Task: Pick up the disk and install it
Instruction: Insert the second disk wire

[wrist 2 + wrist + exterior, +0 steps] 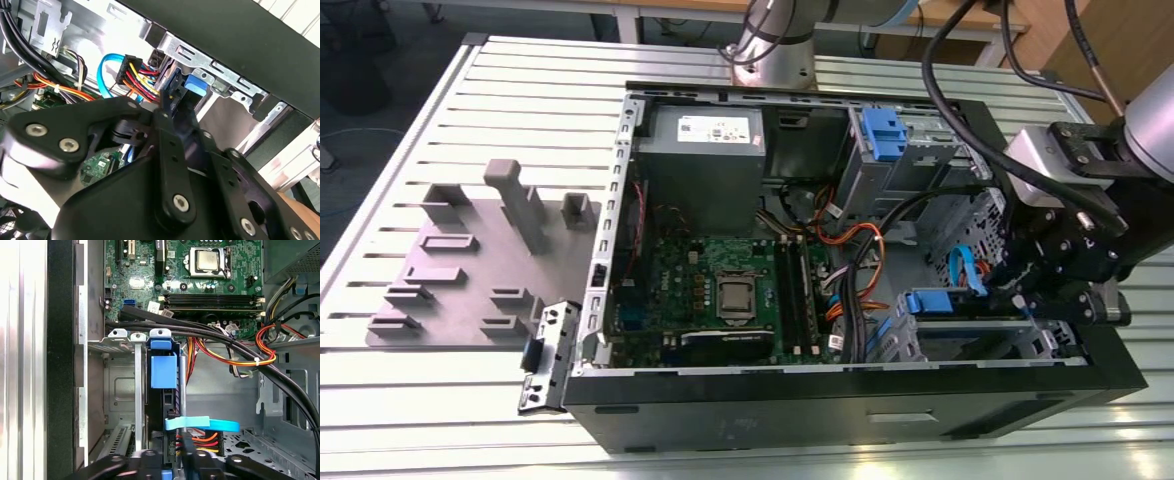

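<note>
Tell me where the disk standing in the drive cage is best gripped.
Probably across its two flat faces, coming from the open side of the case: the disk stands on edge in the cage, its thin blue-railed edge facing outward.

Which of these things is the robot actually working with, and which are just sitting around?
In the job: disk, gripper, metal bay beside it.
Just lying about: power supply box, circuit board, grey stand, orange cables.
</note>
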You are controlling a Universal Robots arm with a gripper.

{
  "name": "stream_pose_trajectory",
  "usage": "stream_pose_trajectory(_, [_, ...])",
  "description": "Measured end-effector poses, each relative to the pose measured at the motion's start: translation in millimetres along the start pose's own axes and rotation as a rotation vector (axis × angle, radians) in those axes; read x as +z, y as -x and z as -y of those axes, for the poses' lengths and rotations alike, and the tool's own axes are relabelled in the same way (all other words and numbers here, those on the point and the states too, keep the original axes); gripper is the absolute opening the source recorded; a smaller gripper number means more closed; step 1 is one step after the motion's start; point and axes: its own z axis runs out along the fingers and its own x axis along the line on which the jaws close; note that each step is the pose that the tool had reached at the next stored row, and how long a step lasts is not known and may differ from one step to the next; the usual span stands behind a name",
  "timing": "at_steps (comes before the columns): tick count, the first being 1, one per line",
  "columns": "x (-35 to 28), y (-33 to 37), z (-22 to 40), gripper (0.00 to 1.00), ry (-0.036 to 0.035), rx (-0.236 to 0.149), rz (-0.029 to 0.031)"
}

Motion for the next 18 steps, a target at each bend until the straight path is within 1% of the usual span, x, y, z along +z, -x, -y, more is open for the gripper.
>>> stream_pose_trajectory(1, [-0.1,0.0,0.0,0.29,0.0000,0.000,-0.0002])
stream_pose_trajectory(2, [-0.2,0.0,0.0,0.29,0.0000,0.000,-0.0005])
stream_pose_trajectory(3, [-0.2,0.0,0.0,0.36,0.0000,0.000,-0.0005])
stream_pose_trajectory(6, [-0.2,0.0,0.0,0.36,0.0000,0.000,-0.0007])
stream_pose_trajectory(9, [-2.3,0.2,-0.1,0.36,0.0000,0.000,-0.0008])
stream_pose_trajectory(12, [-8.3,0.4,-0.2,0.36,0.0000,0.000,-0.0007])
stream_pose_trajectory(16, [-19.6,0.9,-0.5,0.36,0.0000,0.000,-0.0006])
stream_pose_trajectory(18, [-23.8,1.1,-0.7,0.36,0.0000,0.000,-0.0007])
